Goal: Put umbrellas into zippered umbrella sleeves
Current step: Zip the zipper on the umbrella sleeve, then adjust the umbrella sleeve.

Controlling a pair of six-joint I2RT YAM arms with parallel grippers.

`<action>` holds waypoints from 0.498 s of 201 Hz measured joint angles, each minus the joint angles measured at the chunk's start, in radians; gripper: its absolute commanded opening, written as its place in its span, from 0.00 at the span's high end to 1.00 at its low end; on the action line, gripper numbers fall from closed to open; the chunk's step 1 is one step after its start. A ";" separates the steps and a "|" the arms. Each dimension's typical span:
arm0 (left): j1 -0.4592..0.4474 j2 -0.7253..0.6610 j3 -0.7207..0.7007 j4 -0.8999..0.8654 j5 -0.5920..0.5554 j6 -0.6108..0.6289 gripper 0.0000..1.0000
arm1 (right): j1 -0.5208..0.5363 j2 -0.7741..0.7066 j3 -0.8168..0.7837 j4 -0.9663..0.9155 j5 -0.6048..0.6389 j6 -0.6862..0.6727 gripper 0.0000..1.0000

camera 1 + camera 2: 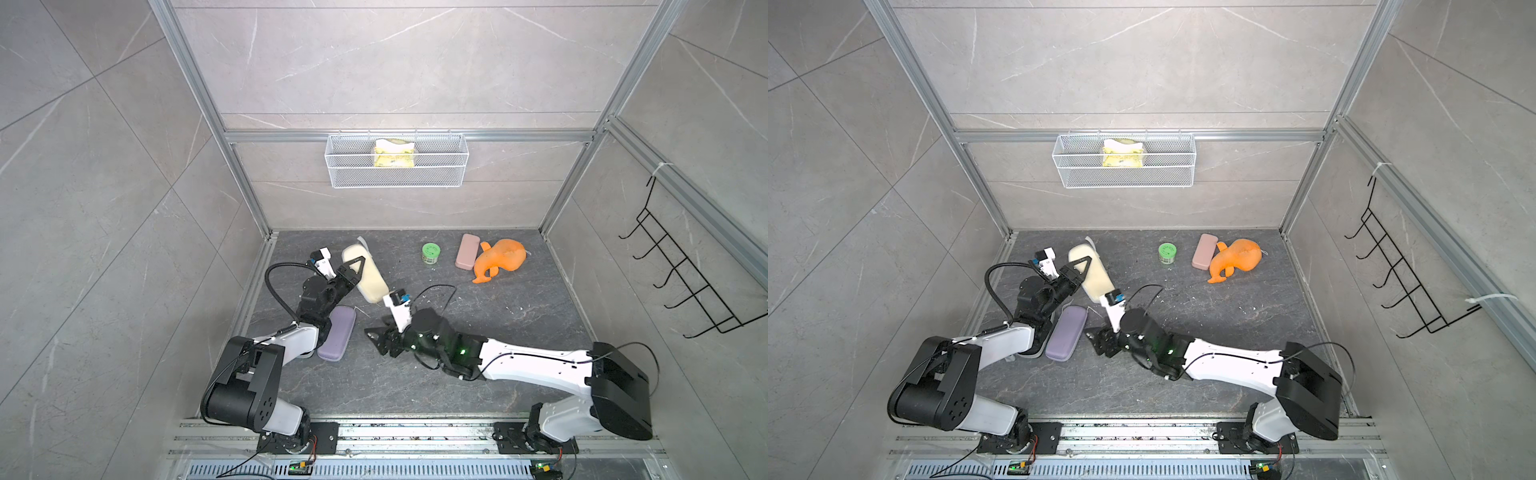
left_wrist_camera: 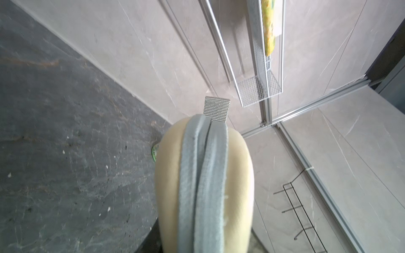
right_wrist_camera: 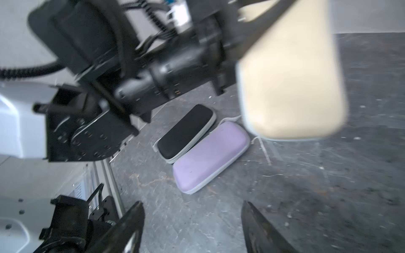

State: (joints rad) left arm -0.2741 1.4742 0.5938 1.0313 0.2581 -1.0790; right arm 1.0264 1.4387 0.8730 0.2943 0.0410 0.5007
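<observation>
Left end effector (image 1: 356, 268) grips cream sleeve (image 1: 372, 283) | axis far-left to near-right

cream sleeve (image 1: 372, 278), lilac sleeve (image 1: 338, 332), black sleeve (image 3: 186, 131), orange plush toy (image 1: 498, 259), pink case (image 1: 467, 251), green jar (image 1: 431, 252), grey veined floor (image 1: 457, 374)

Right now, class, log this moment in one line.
left hand: grips cream zip case | right hand: open, empty | lilac zip case, black zip case: closed, side by side

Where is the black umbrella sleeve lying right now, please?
In the right wrist view the black sleeve lies on the floor on the robot's left side, right beside the lilac sleeve, beneath the left arm.
</observation>
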 measured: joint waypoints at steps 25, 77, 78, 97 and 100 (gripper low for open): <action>-0.004 0.005 0.000 0.055 -0.032 -0.044 0.93 | -0.142 -0.030 -0.071 0.053 -0.058 0.141 0.13; -0.085 0.028 0.013 0.092 -0.078 -0.078 0.91 | -0.237 0.062 -0.094 0.315 -0.179 0.394 0.08; -0.088 0.029 0.013 0.093 -0.079 -0.078 0.91 | -0.240 0.065 -0.094 0.325 -0.182 0.399 0.08; -0.122 0.044 0.032 0.100 -0.097 -0.088 0.89 | -0.266 0.124 -0.091 0.425 -0.222 0.469 0.11; -0.127 0.047 0.036 0.102 -0.100 -0.090 0.88 | -0.269 0.132 -0.090 0.438 -0.227 0.478 0.11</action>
State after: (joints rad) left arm -0.4007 1.5211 0.6300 1.1332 0.1585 -1.1694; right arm 0.7570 1.5707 0.7830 0.7319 -0.1856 0.9787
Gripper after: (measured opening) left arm 0.305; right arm 0.907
